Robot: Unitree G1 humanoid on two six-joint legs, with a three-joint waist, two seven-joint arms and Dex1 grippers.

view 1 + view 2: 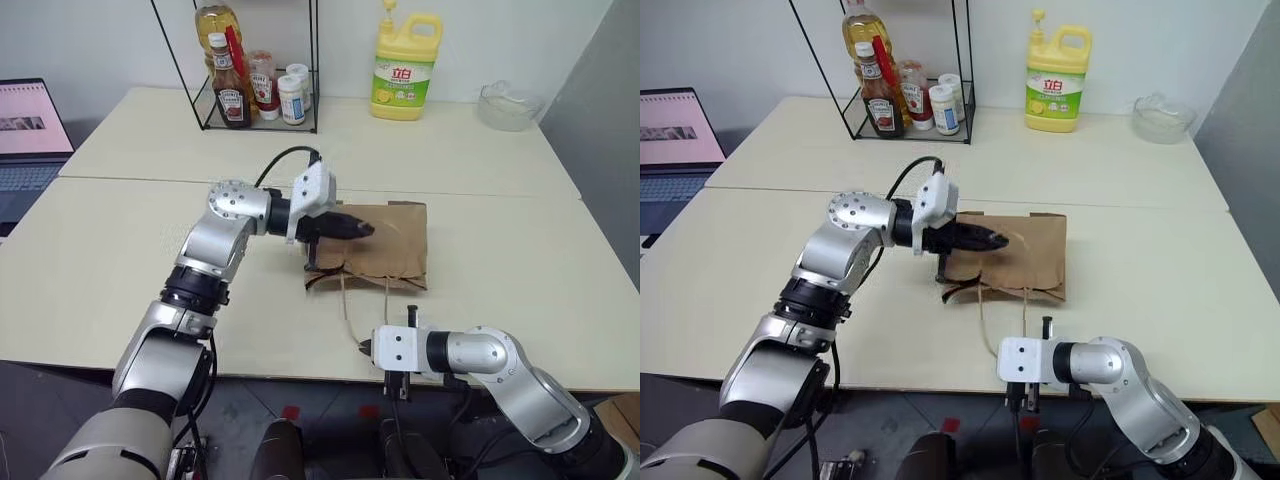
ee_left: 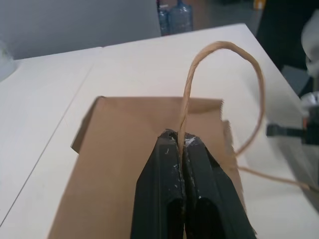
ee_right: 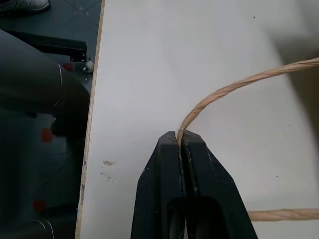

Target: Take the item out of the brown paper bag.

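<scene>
The brown paper bag (image 1: 392,245) lies flat and creased on the cream table (image 1: 120,260), mouth toward me. My left gripper (image 1: 364,229) hovers over the bag's middle, shut on one thin tan loop handle (image 2: 224,47) that arches up from its fingertips (image 2: 169,144). My right gripper (image 1: 364,348) sits at the table's front edge, shut on the other handle (image 3: 239,84), which runs as a thin cord (image 1: 346,305) back to the bag's mouth. The item is hidden.
At the back stand a black wire rack (image 1: 312,70) with sauce bottles (image 1: 232,95), a yellow detergent jug (image 1: 405,65) and a clear bowl (image 1: 510,105). A laptop (image 1: 30,130) sits far left. The table's front edge (image 3: 92,124) is right beside my right gripper.
</scene>
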